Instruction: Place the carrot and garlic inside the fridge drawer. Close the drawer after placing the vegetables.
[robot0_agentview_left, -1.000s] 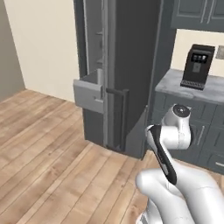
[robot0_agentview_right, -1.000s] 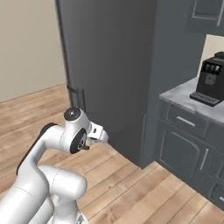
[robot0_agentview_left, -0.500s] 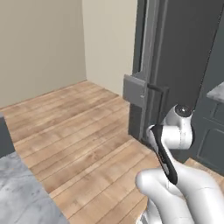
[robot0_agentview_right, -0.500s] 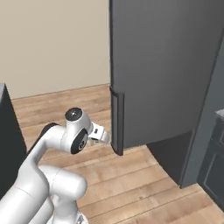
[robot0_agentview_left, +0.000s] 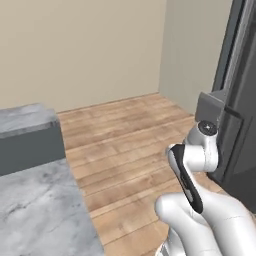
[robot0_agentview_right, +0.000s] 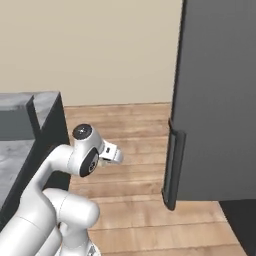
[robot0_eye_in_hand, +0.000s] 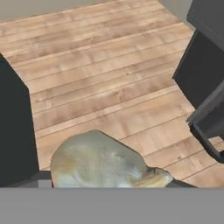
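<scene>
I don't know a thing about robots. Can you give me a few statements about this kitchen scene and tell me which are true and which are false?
1. The floor is made of wooden planks. True.
2. The gripper holds a bright orange carrot. False: the hand view shows the garlic, a pale roundish bulb, between its fingers.
3. A grey stone-look counter stands beside the robot. True.
4. The fridge door is white. False: it is dark grey, with a dark handle along its edge.
5. The wall behind is beige. True.
</scene>
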